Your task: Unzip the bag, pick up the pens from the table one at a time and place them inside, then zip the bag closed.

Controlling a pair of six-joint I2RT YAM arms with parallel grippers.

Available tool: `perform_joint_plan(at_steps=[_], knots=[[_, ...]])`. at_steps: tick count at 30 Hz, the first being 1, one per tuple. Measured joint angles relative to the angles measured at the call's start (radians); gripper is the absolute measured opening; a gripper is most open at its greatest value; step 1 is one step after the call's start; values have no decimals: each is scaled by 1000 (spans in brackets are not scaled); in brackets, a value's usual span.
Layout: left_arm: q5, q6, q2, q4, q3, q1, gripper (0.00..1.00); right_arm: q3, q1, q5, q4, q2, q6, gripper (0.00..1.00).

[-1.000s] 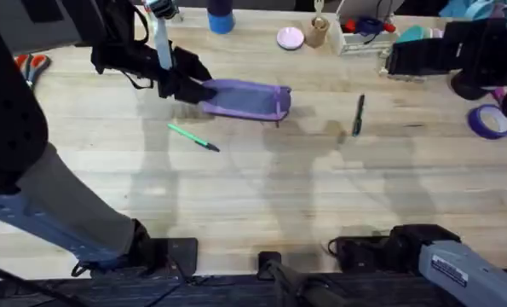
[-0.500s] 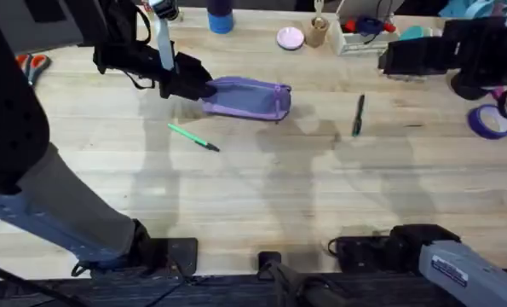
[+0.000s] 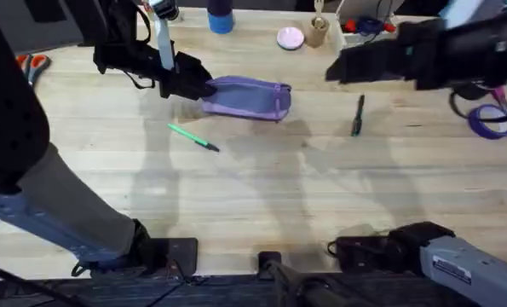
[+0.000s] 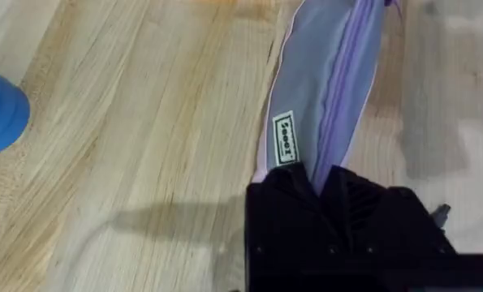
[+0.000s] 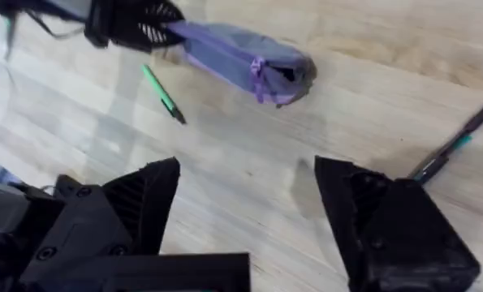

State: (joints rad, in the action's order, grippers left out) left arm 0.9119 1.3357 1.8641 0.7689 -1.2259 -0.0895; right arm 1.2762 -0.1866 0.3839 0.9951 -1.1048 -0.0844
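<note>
The lavender bag (image 3: 249, 96) lies on the table (image 3: 262, 188) at the upper middle, its zipper running along the top. My left gripper (image 3: 195, 87) is shut on the bag's left end (image 4: 302, 154). The bright green pen (image 3: 193, 137) lies just in front of the bag, and the dark pen (image 3: 357, 115) lies to the right. My right gripper (image 3: 334, 70) hovers high, up and left of the dark pen, open and holding nothing. In the right wrist view I see the bag (image 5: 241, 57), the green pen (image 5: 161, 92) and the dark pen (image 5: 452, 146) beyond my open fingers (image 5: 135, 203).
Orange-handled scissors (image 3: 30, 66) lie at the far left. A blue bottle (image 3: 221, 17), a pink lid (image 3: 290, 37), a small cup (image 3: 318, 32) and a tray of supplies (image 3: 364, 34) line the back edge. A purple tape roll (image 3: 489, 121) sits far right.
My right arm has swung leftward from the far right, now reaching over the area above the dark pen. The left gripper and bag have stayed put.
</note>
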Motion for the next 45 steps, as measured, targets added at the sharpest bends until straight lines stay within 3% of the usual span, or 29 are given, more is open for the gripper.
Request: perform_joint_plan(at_steps=[13, 18, 37, 45], knots=[[0, 0, 0, -1, 0, 0, 42, 0, -330, -414, -58, -86, -271, 996], [0, 0, 0, -2, 0, 0, 42, 0, -401, -475, -84, -127, -321, 997], [0, 0, 0, -2, 0, 0, 42, 0, -417, -497, -105, -156, -347, 997], [0, 0, 0, -2, 0, 0, 42, 0, -417, -497, -107, -255, -409, 996]])
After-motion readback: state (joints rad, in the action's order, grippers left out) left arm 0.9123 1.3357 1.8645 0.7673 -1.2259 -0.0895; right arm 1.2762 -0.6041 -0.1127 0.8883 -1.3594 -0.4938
